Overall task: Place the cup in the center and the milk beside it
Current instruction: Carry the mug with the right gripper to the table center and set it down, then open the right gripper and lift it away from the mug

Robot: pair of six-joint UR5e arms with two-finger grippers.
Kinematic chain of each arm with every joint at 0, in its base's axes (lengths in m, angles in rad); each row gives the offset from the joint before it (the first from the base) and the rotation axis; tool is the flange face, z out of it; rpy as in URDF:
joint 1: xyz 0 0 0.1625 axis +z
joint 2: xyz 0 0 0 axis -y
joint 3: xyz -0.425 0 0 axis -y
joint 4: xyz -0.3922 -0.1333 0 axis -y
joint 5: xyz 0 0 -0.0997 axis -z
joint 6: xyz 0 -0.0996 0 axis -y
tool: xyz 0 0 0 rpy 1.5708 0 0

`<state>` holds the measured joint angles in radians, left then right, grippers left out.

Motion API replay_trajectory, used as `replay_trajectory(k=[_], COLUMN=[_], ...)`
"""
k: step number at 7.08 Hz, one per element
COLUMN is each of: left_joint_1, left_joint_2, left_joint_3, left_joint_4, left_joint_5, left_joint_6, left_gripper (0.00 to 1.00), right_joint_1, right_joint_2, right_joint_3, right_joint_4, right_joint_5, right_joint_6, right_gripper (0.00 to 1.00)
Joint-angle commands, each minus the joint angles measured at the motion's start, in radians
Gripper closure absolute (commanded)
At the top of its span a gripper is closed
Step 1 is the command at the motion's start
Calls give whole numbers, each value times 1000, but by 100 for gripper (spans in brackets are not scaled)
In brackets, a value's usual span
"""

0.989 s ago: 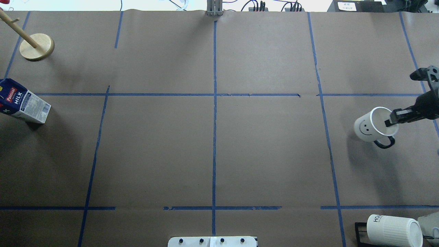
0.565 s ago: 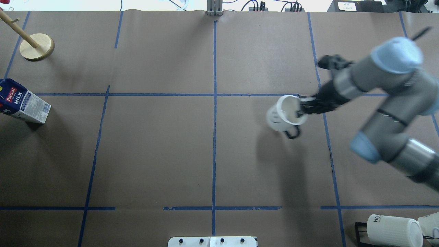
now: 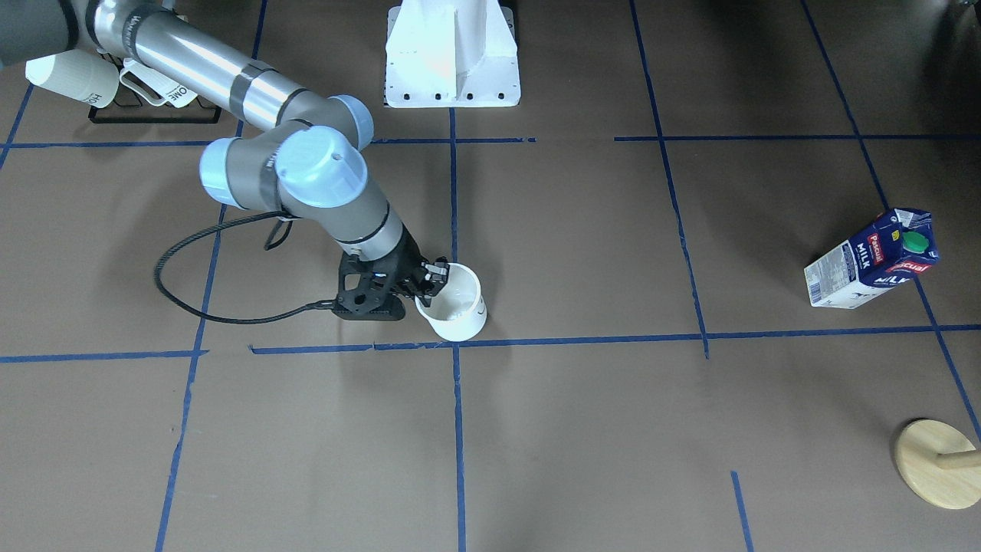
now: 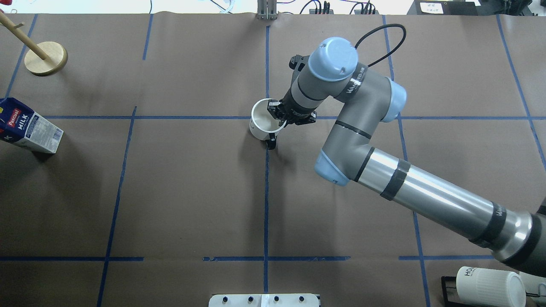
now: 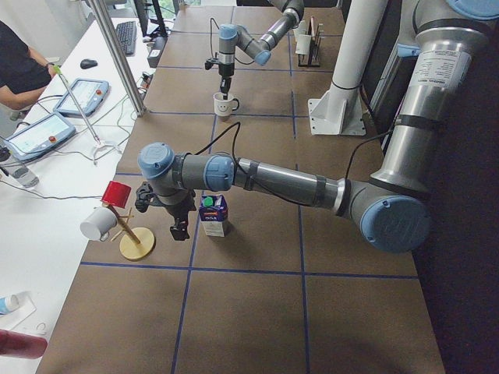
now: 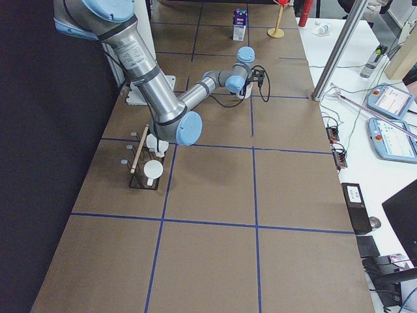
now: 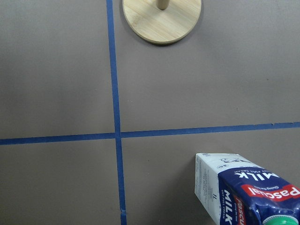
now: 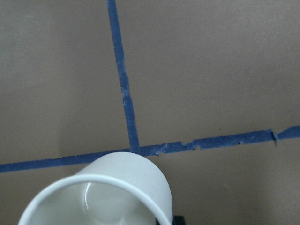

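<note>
White cup point(image 4: 259, 124), dark-blue milk carton point(image 3: 862, 268), blue tape point(image 4: 266, 192) on brown table point(image 4: 192, 179).

A robot lab: tape-gridded table point(image 4: 192, 192), teach pendants point(image 5: 35, 134), UR arms point(image 4: 431, 198).

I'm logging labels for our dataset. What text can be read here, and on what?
"Pascual": red label on the dark blue gable-top milk carton.
"MILK": white letters, same carton.
"HO", rest hidden: ribbed white mug.
"OME": second ribbed white mug.
Smooth white cup in the right gripper: drawn smiley, no lettering seen.
Carton's side print and lettering on the right arm: too small to read.
</note>
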<state>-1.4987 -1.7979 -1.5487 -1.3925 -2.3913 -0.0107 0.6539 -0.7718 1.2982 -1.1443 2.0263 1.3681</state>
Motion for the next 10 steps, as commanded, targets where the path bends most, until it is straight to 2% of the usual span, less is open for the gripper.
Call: replay_trajectory(k=[1, 2, 4, 5, 7, 8, 9, 10], left_joint_1=[0, 0, 1, 12, 38, 73, 131, 200], left_joint_2=[2, 2, -1, -3, -9, -14, -14, -2], left_joint_3=[-1, 2, -2, -17, -94, -138, -184, -183], left_joint_4=[1, 1, -2, -2, -2, -2, -2, -5], left_joint_5=[-2, -2, -2, -2, 0, -2, 0, 12], left_joint_6=[0, -2, 0, -2, -46, -134, -261, -317], left_gripper=[0, 0, 0, 0, 0, 0, 0, 0], right_joint_1=[-14, -16, -11, 37, 227, 293, 299, 299], right_joint_2=[13, 16, 17, 5, -166, -254, -311, -322], right_joint_3=[-17, -17, 19, 85, 282, 333, 351, 345], right_joint_4=[-3, -5, -5, -14, -17, -8, -5, -5], right_joint_5=[-20, -20, -15, 18, 249, 312, 310, 304], right_joint_6=[14, 16, 0, 0, -3, -27, -111, -141], right_gripper=[94, 1, 0, 0, 0, 0, 0, 0])
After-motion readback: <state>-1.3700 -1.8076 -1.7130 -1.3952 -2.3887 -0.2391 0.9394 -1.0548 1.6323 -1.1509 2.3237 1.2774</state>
